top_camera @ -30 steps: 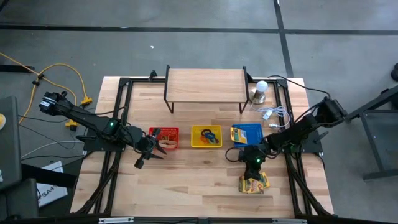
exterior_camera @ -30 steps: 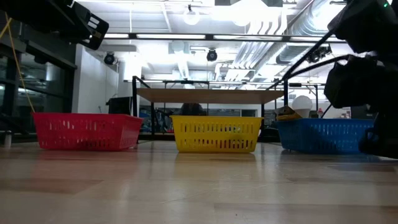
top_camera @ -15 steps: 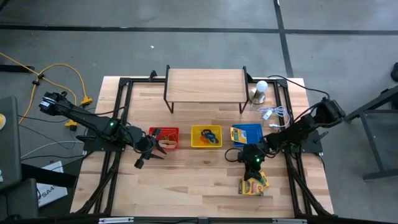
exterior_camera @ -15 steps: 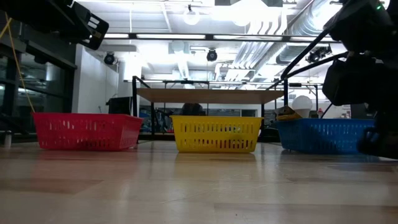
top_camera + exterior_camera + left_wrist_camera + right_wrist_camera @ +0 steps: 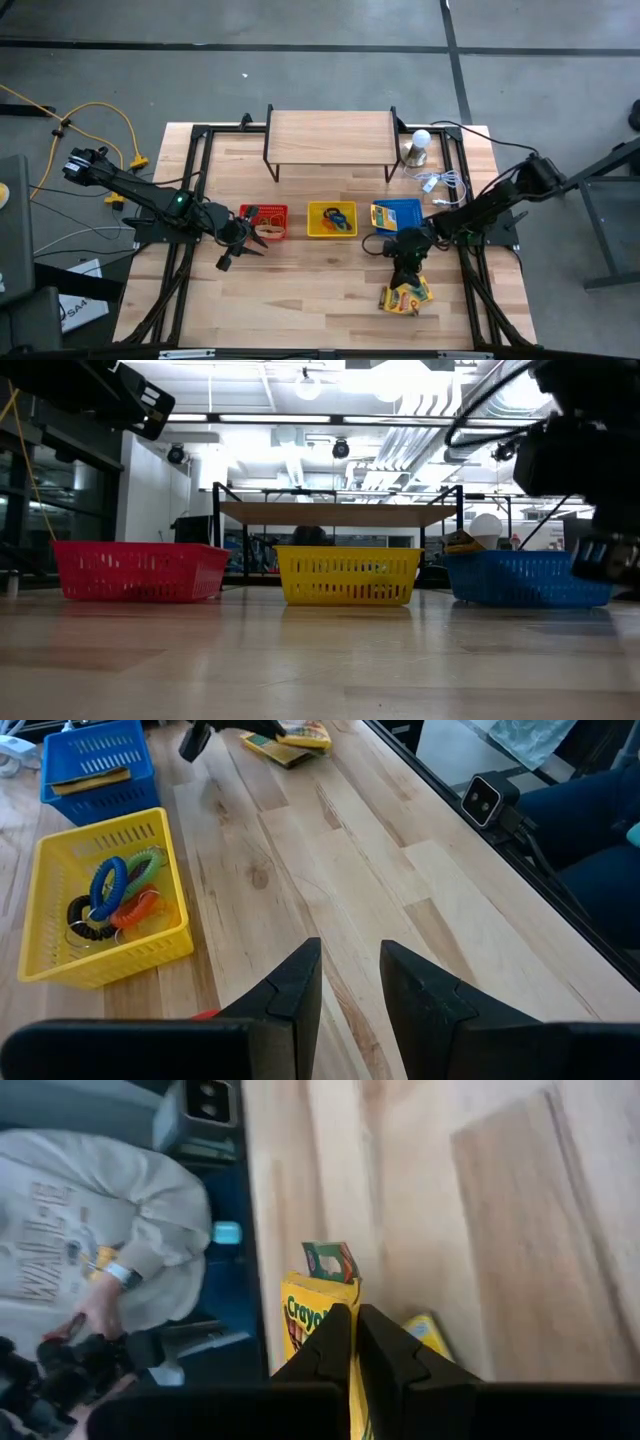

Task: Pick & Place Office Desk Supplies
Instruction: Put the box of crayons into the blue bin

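Right gripper point(image 5: 352, 1342) jaws pinching crayon box point(image 5: 318, 1320) by edge, near blue basket point(image 5: 397, 215), likely its destination. Left gripper point(image 5: 350, 982) jaws spread, idle beside red basket point(image 5: 264, 221).

crayon boxes point(image 5: 405, 297): yellow-green, table front-right, possibly lifted | coloured rings point(image 5: 118, 893): in yellow basket point(image 5: 60, 963)

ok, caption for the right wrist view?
Right gripper, jaws shut on a crayon box, lifts it above the wooden table.
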You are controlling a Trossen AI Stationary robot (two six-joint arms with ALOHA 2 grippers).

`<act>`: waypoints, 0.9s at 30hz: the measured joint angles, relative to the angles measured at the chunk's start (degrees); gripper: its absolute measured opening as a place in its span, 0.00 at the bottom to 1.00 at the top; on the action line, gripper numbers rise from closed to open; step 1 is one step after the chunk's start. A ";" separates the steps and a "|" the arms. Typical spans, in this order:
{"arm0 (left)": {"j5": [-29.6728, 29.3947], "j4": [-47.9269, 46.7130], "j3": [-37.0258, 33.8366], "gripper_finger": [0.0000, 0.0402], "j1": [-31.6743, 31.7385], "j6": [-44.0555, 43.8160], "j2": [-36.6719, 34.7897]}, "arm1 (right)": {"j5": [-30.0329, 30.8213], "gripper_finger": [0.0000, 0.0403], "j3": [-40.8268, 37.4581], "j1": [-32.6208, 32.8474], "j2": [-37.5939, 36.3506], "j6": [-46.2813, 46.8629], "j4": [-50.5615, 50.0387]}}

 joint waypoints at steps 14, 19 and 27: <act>0.02 0.00 0.00 0.25 0.01 0.00 0.00 | 12.76 0.01 0.09 0.00 -13.94 1.15 -9.43; 0.00 0.02 0.00 0.25 0.01 -0.02 -0.02 | 17.61 0.01 0.09 -1.08 -18.16 0.79 -13.09; 0.01 0.02 0.00 0.25 0.00 -0.01 -0.01 | 24.20 0.01 0.11 -6.97 -27.30 -4.77 -18.15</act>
